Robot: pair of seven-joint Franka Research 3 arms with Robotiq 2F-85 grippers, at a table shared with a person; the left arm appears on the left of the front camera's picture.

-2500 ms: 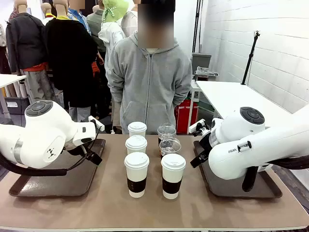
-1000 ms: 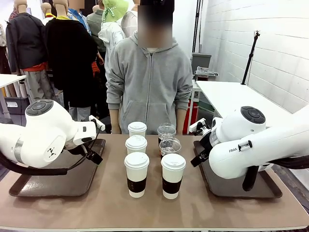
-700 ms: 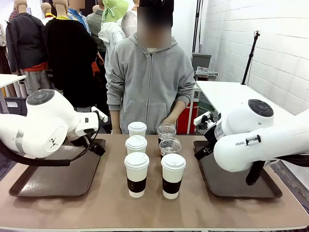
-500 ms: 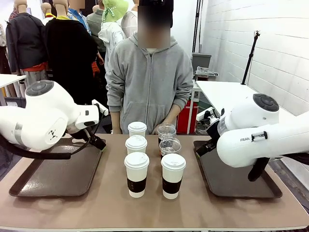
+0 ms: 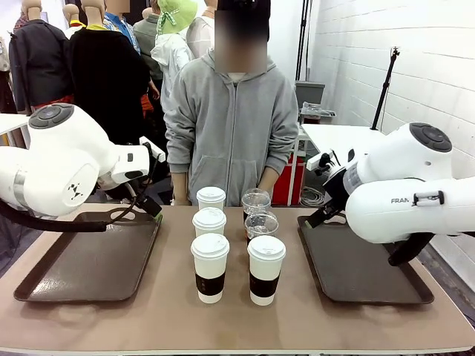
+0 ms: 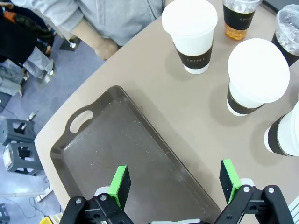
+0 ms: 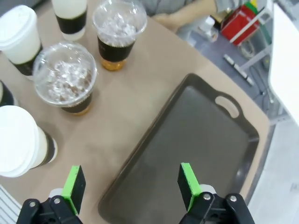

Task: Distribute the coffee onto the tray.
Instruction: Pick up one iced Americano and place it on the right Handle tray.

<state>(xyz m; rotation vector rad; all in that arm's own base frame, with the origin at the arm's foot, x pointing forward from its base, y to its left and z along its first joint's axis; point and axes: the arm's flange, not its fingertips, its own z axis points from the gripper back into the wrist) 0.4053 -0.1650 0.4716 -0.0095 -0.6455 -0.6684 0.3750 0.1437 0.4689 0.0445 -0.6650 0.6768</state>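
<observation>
At the bottom edge of the left wrist view, the left gripper [image 6: 175, 179] has its green pads wide apart and nothing between them. It hangs over the bare left tray [image 6: 107, 154]. The right gripper [image 7: 131, 179] matches it at the bottom of its own wrist view, jaws spread and empty above the right tray [image 7: 201, 135].

Both arms have lifted in the last couple of seconds. In the front view their wrists sat low over the trays, and now they ride higher, at mid-left and mid-right of the frame.

The coffee has not moved. Four paper cups [image 5: 210, 267] and two clear cups [image 5: 261, 225] stand grouped at the centre of the table [image 5: 148, 319], between the trays and touching neither. At the far side, the person's hand [image 5: 266, 179] has come forward to just behind the clear cups.

Judging from this, nothing has been distributed yet. The rise looks like a retreat, not a first reach toward the cluster.
</observation>
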